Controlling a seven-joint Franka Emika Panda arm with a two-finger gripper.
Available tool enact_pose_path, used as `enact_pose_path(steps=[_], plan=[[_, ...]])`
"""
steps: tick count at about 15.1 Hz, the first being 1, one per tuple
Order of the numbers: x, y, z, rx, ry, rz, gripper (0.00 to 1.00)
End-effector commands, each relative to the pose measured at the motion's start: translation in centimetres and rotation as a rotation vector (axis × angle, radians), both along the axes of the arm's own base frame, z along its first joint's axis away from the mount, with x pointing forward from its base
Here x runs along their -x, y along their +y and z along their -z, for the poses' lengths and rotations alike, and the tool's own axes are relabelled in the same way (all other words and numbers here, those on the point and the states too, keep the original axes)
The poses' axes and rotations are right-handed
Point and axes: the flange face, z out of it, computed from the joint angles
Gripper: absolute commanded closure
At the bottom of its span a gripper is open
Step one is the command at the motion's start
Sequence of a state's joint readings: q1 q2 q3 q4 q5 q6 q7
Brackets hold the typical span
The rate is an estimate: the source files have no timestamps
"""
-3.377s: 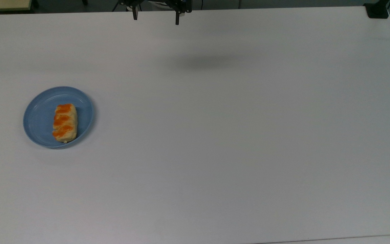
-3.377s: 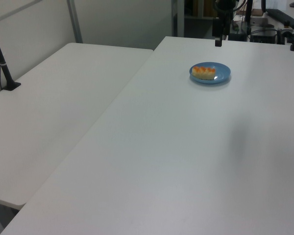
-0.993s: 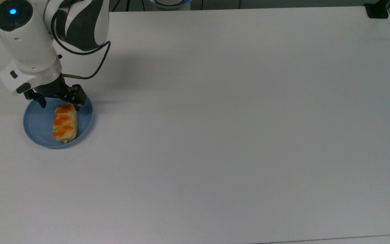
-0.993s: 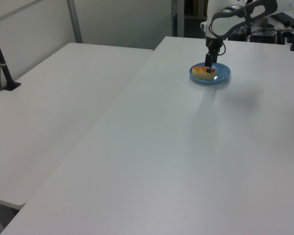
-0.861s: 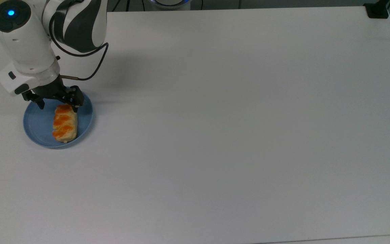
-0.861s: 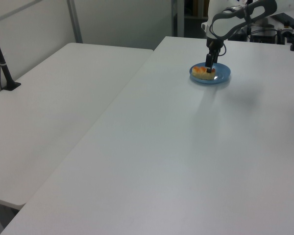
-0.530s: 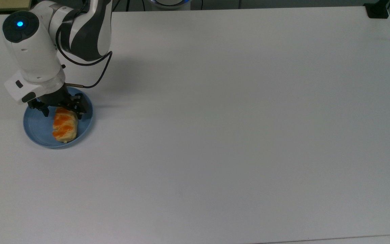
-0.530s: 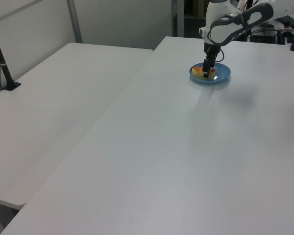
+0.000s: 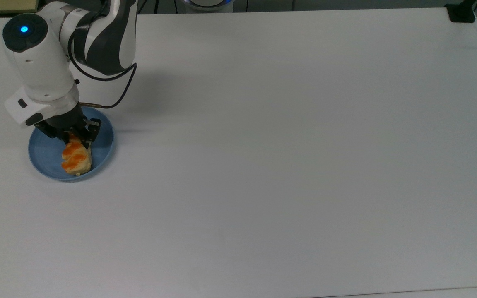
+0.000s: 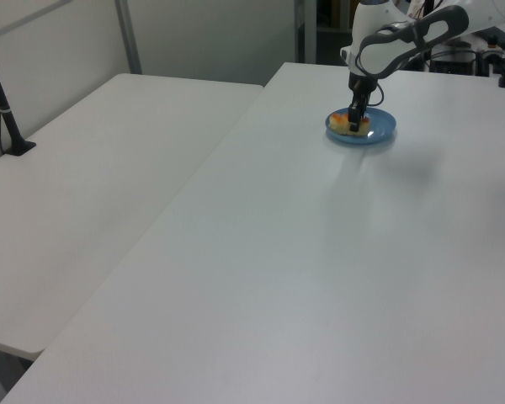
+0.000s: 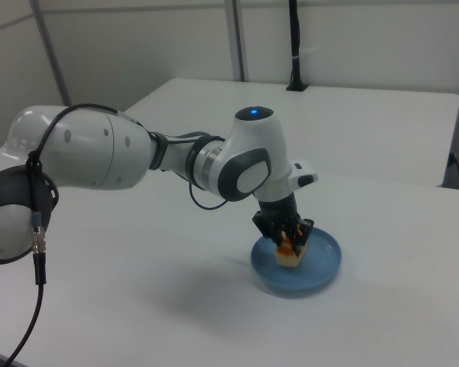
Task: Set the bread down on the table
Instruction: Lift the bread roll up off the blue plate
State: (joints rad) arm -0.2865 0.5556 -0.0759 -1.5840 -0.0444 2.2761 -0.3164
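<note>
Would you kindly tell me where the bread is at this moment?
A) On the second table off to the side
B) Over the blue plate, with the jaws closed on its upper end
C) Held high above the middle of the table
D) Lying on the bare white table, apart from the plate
B: the bread sits tilted over the blue plate, and the gripper has its jaws closed on the bread's upper end.

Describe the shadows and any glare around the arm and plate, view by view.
Top view: the arm's soft grey shadow lies on the table, toward the top view's right of the blue plate; no glare. Right view: a diffuse shadow on the table toward the right view's left of the plate. Left view: a faint smudge of shadow; a small glint on the plate beside the bread.
</note>
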Motion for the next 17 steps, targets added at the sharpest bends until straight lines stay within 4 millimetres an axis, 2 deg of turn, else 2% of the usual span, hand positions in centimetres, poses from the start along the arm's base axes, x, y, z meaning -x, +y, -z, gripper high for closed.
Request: enact_pose_path(steps=[1, 4, 9, 12, 15, 17], plan=[[0.1, -0.1, -2.4, 0.01, -0.04, -0.024, 0.76], [1.1, -0.2, -4.8, 0.015, -0.054, -0.035, 0.76], [5.8, -0.2, -7.0, 0.009, -0.035, -0.083, 0.76], [8.5, 1.2, -6.9, -0.005, -0.015, -0.106, 0.76], [10.6, 3.6, -6.7, -0.017, 0.008, -0.153, 0.76], [10.8, 5.5, -6.5, -0.022, 0.014, -0.182, 0.76]])
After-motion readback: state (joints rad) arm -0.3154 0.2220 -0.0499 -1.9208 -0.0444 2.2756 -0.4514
